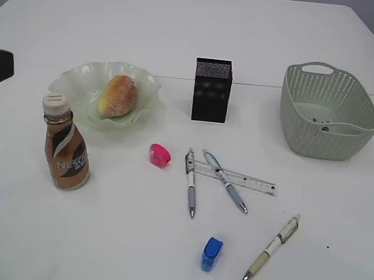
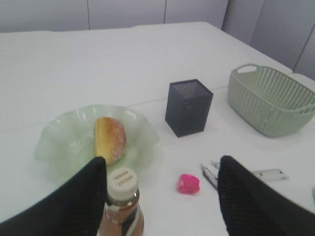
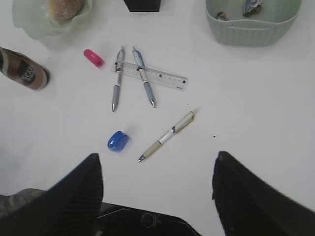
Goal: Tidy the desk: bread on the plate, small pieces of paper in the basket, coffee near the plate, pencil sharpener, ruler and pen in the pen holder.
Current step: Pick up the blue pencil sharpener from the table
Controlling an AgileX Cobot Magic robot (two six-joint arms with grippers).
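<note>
The round sugared bread roll (image 1: pixel 117 96) already lies on the pale green ruffled glass plate (image 1: pixel 72 76), the brown plastic coffee bottle with a cream cap (image 1: pixel 66 144) stands just beside that plate, and crumpled paper scraps (image 3: pixel 251 6) sit inside the sage green perforated plastic basket (image 1: pixel 366 113), so the step in hand looks to be the stationery. Still loose on the white desk (image 1: pixel 198 40) are the pink pencil sharpener (image 1: pixel 159 154), the blue pencil sharpener (image 1: pixel 211 253), the clear plastic ruler (image 1: pixel 256 183), 2 grey-blue pens (image 1: pixel 191 181) lying across that ruler, and a cream-and-white pen (image 1: pixel 272 248) set apart nearer the camera; the black mesh pen holder (image 1: pixel 211 89) stands upright between plate and basket. The left gripper (image 2: pixel 160 172) has its fingers wide apart above the coffee cap and the pink sharpener, and the right gripper (image 3: pixel 157 172) hangs with fingers spread over the blue sharpener and the lone pen. A sound order would be to lift the 2 crossed pens first, since they pin the ruler, then pinch the ruler by its edges and drop each item vertically so the light holder does not tip. Only a bit of the left arm shows in the exterior view, the holder's inside is hidden, and the scraps are too small to count.
</note>
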